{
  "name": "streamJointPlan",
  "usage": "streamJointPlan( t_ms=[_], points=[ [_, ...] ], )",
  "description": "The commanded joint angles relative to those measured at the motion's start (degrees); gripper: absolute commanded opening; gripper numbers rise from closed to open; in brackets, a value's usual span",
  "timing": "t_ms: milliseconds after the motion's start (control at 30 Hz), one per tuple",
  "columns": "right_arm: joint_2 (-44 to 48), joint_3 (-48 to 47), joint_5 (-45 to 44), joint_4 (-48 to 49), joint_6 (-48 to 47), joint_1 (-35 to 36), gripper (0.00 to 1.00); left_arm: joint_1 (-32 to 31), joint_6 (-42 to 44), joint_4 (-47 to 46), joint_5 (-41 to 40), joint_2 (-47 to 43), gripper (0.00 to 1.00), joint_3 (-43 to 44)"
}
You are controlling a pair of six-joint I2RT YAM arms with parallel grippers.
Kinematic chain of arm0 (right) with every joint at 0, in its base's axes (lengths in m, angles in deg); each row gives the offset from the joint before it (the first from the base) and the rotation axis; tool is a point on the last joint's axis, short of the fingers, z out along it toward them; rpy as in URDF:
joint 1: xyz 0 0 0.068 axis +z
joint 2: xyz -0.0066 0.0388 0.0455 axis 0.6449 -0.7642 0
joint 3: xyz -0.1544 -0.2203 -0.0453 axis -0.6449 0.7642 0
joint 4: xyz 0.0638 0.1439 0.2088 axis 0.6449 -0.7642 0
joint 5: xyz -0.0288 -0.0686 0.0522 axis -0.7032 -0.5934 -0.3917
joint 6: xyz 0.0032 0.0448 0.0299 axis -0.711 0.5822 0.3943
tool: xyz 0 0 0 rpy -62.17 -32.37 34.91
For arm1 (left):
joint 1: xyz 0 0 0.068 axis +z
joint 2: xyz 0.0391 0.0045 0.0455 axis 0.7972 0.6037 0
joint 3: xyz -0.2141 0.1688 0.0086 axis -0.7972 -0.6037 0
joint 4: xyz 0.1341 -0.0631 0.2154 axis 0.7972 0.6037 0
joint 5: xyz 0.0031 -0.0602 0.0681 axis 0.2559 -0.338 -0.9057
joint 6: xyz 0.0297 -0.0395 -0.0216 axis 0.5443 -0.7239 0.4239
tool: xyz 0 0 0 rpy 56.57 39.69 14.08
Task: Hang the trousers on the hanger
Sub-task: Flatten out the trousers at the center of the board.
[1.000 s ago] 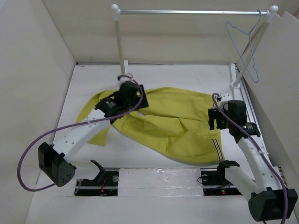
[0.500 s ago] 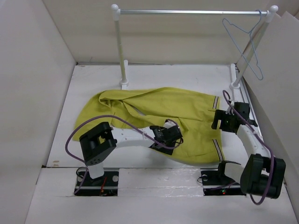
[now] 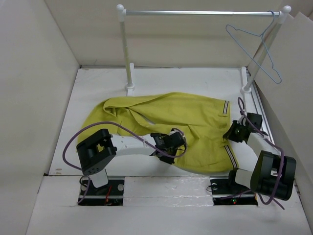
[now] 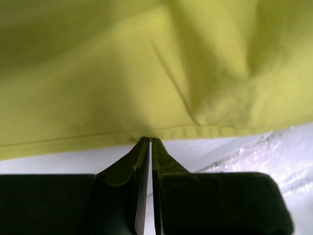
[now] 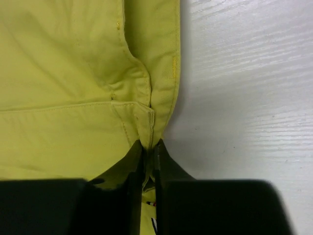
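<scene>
Room: a white table (image 3: 98, 83) boxed in by plain beige panels at the left, back and right.
Rail: the rail (image 3: 195, 12) stands across the far side of the table, a metal bar on two white posts.
Hanger: the hanger (image 3: 258, 35), thin pale blue wire, hangs by its hook from the right end of the rail's bar. It is tilted, with nothing on it.
Trousers: the trousers (image 3: 195, 112) lie flat on the table in front of the rail, mustard yellow and creased. They spread from well left of the rail's left post almost to its right post. They are well apart from the hanger.
Waistband: the striped waistband edge (image 3: 225, 107) is the end of the cloth below the rail's right post.
Left arm: it is folded low, and the left gripper (image 3: 167, 146) sits at the hem on the side of the cloth away from the rail.
Left fingers: in the left wrist view the left gripper (image 4: 149, 142) has its dark fingers (image 4: 122, 166) slightly apart, tips right at the hem. Whether any cloth is caught between them I cannot tell.
Right arm: it is bent low too, with the right gripper (image 3: 234, 133) at the waistband end, in front of the rail's right post.
Right fingers: in the right wrist view the right gripper (image 5: 149, 144) is nearly closed. Its tips pinch a raised ridge of cloth beside the fabric's edge, and only a narrow slit shows between the fingers (image 5: 168, 166).
</scene>
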Motion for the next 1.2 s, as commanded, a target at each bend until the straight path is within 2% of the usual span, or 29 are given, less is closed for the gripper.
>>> streamJointPlan(
  t_ms=[0,67,100,133,233,267,300,400,433,467,500,533,600,633,667,700,733,767,833,900,967,1000,1033,1100,1167],
  points=[
    [1.56,-0.63,1.31,-1.23,0.41,-3.72,0.0,-0.68,0.64,2.53,4.91,-6.28,0.19,-0.29],
    [3.32,-2.57,-1.49,-3.97,-0.65,-5.92,0.0,-0.68,0.29,3.58,3.85,-8.31,0.32,1.21],
    [4.38,-4.93,-3.26,-5.11,-1.17,-7.16,0.0,-0.68,-0.06,4.46,0.8,-9.2,0.38,2.09],
    [6.74,-6.43,-5.19,-7.47,-2.31,-8.39,0.0,-0.68,-0.5,6.3,-0.45,-10.08,0.49,3.84],
    [8.78,-13.62,-16.6,-11.7,-4.68,-11.47,0.0,-0.68,-2.52,9.29,-6.14,-14.03,0.55,5.26],
    [8.52,-15.48,-22.81,-12.33,-5.3,-11.48,0.0,0.37,-4.53,10.17,-8.09,-16.57,0.56,4.91],
    [8.26,-17.07,-25.31,-12.59,-5.57,-12.0,0.0,2.29,-5.33,10.62,-11.24,-18.42,0.59,4.3],
    [5.8,-21.73,-25.08,-12.77,-6.63,-12.01,0.56,7.83,-8.76,11.85,-14.52,-25.63,0.64,-0.09],
    [5.18,-22.53,-23.59,-12.77,-6.8,-11.4,0.79,13.33,-9.29,11.94,-14.79,-27.47,0.64,-2.8],
    [4.05,-23.84,-19.66,-13.21,-8.63,-10.78,0.83,16.69,-9.64,11.68,-14.35,-31.49,0.65,-4.22],
    [3.95,-24.11,-17.27,-13.73,-8.91,-9.64,0.84,19.94,-10.08,11.5,-12.87,-33.62,0.68,-5.36],
    [4.56,-24.03,-16.64,-14.17,-9.26,-6.33,0.84,26.94,-10.61,11.67,-11.9,-35.56,0.69,-7.72],
    [8.92,-21.67,-16.28,-14.44,-9.35,-1.92,0.82,34.09,-11.92,11.85,-8.31,-41.44,0.69,-10.02],
    [10.96,-20.35,-15.59,-13.92,-8.66,2.8,0.62,41.0,-12.71,12.55,-7.41,-43.2,0.68,-12.21],
    [13.07,-18.68,-12.88,-13.13,-8.22,5.2,0.44,44.46,-13.68,12.73,-6.27,-46.96,0.67,-13.8],
    [17.52,-14.66,-11.2,-11.99,-7.78,7.74,0.3,48.07,-14.65,13.08,-3.3,-48.74,0.64,-15.03],
    [19.66,-12.62,-9.79,-9.72,-5.77,10.21,0.0,51.5,-15.7,13.17,-1.88,-50.33,0.62,-17.83],
    [21.42,-10.69,-5.86,-8.39,-5.23,15.36,0.0,55.27,-16.84,13.78,-1.17,-51.56,0.6,-18.64],
    [24.24,-7.07,-2.41,-5.75,-5.13,20.58,0.0,56.01,-19.91,15.89,-3.71,-50.26,0.59,-19.87],
    [24.43,-6.71,-0.99,-6.26,-5.4,28.83,0.0,58.29,-21.59,16.86,-2.93,-49.81,0.59,-21.1],
    [23.99,-7.85,-2.38,-7.93,-6.8,34.46,0.13,60.22,-24.22,18.27,-0.65,-50.86,0.59,-22.68],
    [23.64,-8.55,-3.79,-8.72,-6.8,39.62,0.22,61.71,-25.28,18.7,1.54,-51.48,0.6,-23.39],
    [23.37,-9.69,-4.67,-9.95,-9.07,41.94,0.41,61.73,-26.51,19.32,1.91,-52.35,0.61,-25.22],
    [22.14,-11.1,-5.82,-11.01,-10.23,47.2,0.52,62.43,-30.11,21.33,1.91,-55.08,0.63,-27.07],
    [20.92,-13.29,-6.52,-13.47,-11.98,49.51,0.57,62.43,-31.96,21.78,4.19,-58.23,0.65,-29.19]
  ],
)
